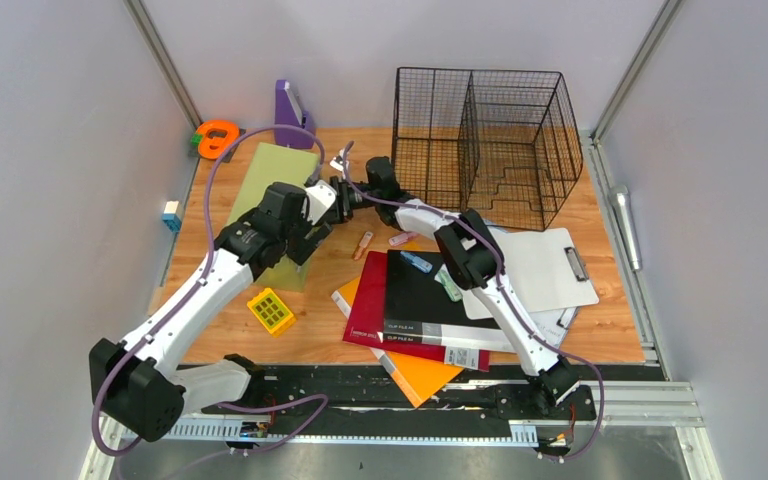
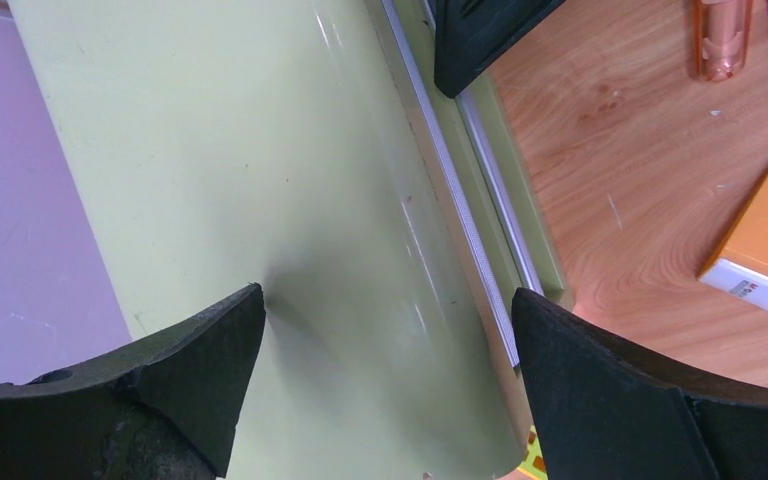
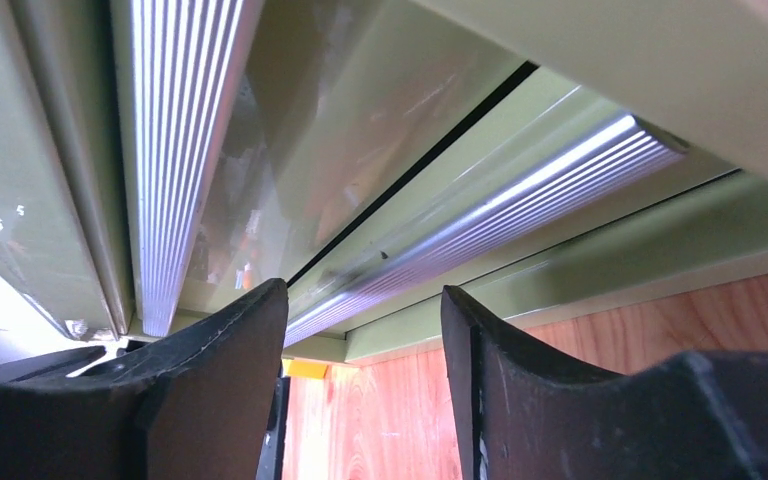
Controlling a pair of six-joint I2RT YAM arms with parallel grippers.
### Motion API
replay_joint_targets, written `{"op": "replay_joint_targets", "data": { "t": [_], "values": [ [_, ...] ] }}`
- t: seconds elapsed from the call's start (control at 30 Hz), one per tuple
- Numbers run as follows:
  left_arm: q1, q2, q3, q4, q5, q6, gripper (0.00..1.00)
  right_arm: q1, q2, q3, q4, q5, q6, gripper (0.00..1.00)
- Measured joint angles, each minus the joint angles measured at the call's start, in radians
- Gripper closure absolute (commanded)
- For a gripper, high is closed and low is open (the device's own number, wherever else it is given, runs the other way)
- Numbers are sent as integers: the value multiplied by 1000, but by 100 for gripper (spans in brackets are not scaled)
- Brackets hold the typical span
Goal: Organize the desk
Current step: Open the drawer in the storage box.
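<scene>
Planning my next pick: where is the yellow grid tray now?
Top view: the yellow grid tray lies on the desk, left half, between the left arm and the red folder.

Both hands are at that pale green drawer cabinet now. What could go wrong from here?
1. The right hand has its jaws apart at the silver drawer handle of the pale green drawer cabinet; unheld, the cabinet may slide or tip.
2. The left hand, open, sits very close to the right one; they may collide.
3. The small orange pen nearby could get swept.

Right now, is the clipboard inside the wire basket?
No, the white clipboard lies on the desk in front of the wire basket.
</scene>
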Motion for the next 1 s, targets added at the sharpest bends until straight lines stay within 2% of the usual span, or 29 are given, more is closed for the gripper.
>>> {"op": "replay_joint_targets", "data": {
  "t": [0.37, 0.63, 0.7, 0.77, 0.87, 1.0],
  "values": [
    [0, 0, 52, -42, 33, -32, 0, 32, 2, 14, -47, 17, -39, 42],
    [1, -8, 72, -45, 23, -37, 0, 36, -8, 35, -200, 36, -140, 42],
    [3, -13, 72, -45, 20, -37, 0, 36, -17, 34, -224, 44, -156, 47],
    [6, -18, 72, -45, 16, -37, 0, 36, -21, 34, -238, 46, -167, 59],
    [10, -20, 72, -45, 10, -37, 0, 38, -29, 34, -233, 32, -152, 71],
    [14, -20, 72, -45, 3, -36, 0, 34, -30, 18, -211, 14, -58, 86]
  ]
}}
